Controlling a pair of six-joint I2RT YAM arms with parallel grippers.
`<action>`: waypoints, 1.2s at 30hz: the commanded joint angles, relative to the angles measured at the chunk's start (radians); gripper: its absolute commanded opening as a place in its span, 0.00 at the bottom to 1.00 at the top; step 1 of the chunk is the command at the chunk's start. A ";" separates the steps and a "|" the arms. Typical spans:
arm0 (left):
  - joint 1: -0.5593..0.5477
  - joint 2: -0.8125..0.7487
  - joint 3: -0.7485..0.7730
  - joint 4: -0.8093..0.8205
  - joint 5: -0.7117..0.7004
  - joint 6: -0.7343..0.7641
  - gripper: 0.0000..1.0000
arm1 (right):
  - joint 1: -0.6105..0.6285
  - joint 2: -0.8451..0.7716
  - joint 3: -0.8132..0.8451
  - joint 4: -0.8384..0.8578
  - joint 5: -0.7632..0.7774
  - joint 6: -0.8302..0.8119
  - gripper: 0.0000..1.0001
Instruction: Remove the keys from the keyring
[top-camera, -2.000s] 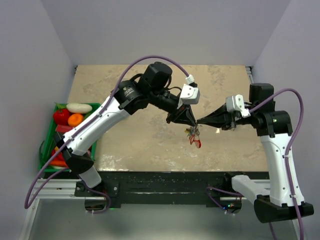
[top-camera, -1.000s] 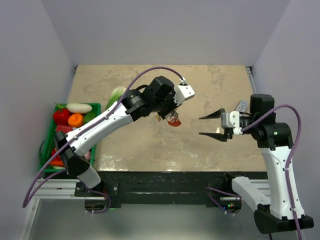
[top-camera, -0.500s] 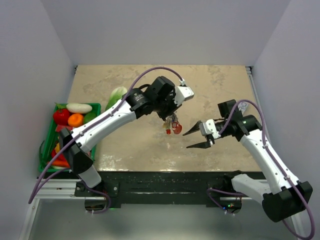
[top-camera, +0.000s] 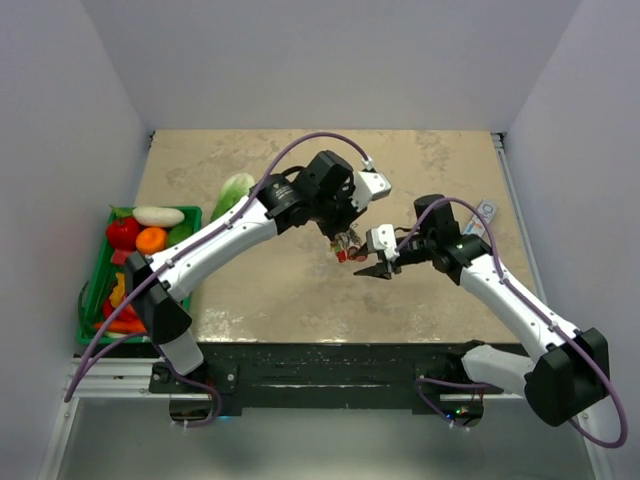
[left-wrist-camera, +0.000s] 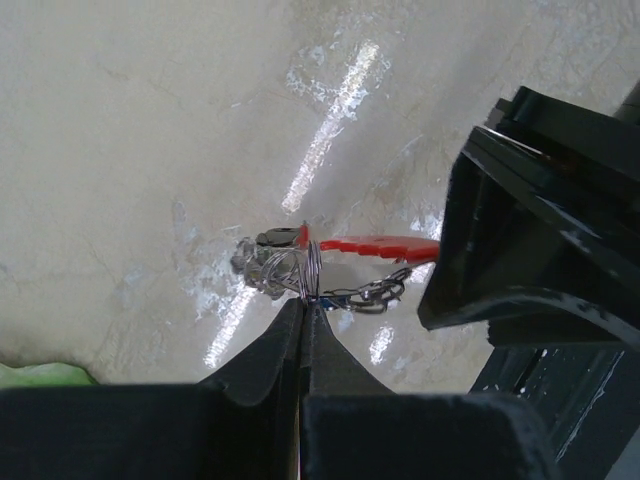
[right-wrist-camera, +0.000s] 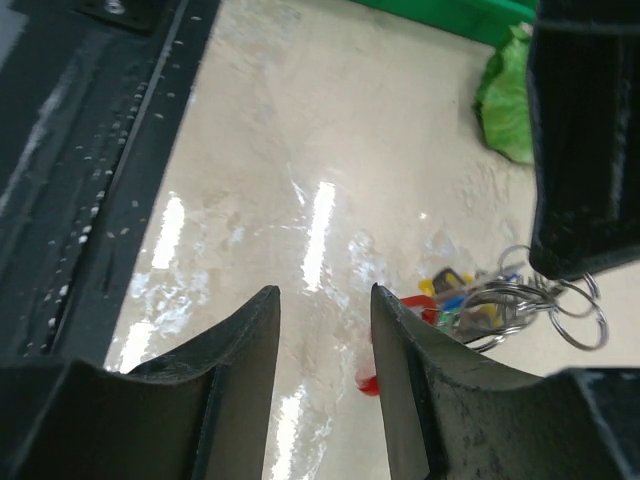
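Observation:
My left gripper (top-camera: 345, 238) hangs over the middle of the table, shut on the thin silvery keyring (left-wrist-camera: 308, 265). Its tips (left-wrist-camera: 303, 298) pinch the wire coils. The keys (left-wrist-camera: 262, 268) bunch to the left of the ring; a short chain (left-wrist-camera: 365, 293) and the red fob (left-wrist-camera: 375, 245) trail to the right. My right gripper (top-camera: 368, 268) sits just right of the bunch, open, nothing between its fingers (right-wrist-camera: 322, 292). In the right wrist view the coloured keys (right-wrist-camera: 460, 300) and ring (right-wrist-camera: 560, 305) hang beyond the right finger, and the fob's red tip (right-wrist-camera: 368, 382) peeks out beside it.
A green crate (top-camera: 100, 300) of toy vegetables stands off the table's left edge. A green leafy vegetable (top-camera: 235, 190) lies at the back left. A white-and-blue card (top-camera: 484, 212) lies at the right. The black front rail (top-camera: 330, 360) borders the near edge.
My right arm has swung left and forward until its fingers are next to the hanging bunch, and its jaws have narrowed. The left gripper kept hold of the ring, barely moving.

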 joint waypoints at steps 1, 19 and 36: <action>0.012 -0.018 0.052 0.015 0.060 -0.020 0.00 | 0.006 -0.018 -0.042 0.272 0.185 0.188 0.44; 0.114 -0.058 -0.019 0.040 0.622 -0.075 0.00 | -0.011 0.051 0.037 0.450 0.293 0.271 0.43; 0.266 -0.031 -0.091 0.201 0.970 -0.239 0.00 | -0.071 -0.032 0.206 0.123 0.069 0.197 0.44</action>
